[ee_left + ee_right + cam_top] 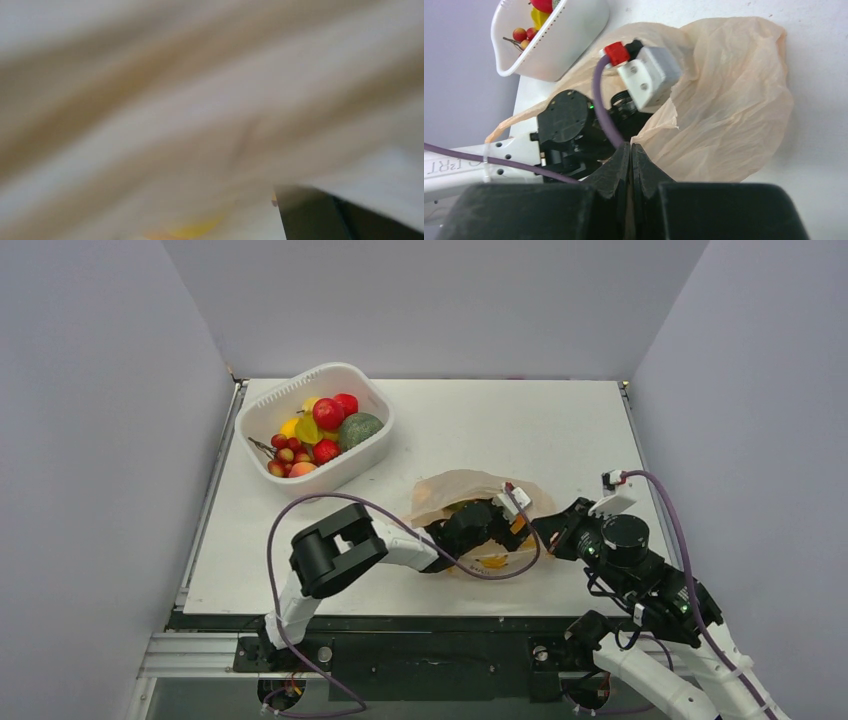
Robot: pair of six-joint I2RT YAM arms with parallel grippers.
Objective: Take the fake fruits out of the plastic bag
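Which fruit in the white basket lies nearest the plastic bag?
The dark green round fruit, at the basket end toward the plastic bag; it is larger and duller than the red and yellow ones.

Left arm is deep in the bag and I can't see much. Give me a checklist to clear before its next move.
1. Right gripper shut on the plastic bag rim: ok.
2. Left gripper inside the bag mouth: ok.
3. Left jaws open: ok.
4. Fruit lined up between left fingers: cannot tell, only a blurred yellow patch shows.
5. White basket upright, room left: ok.
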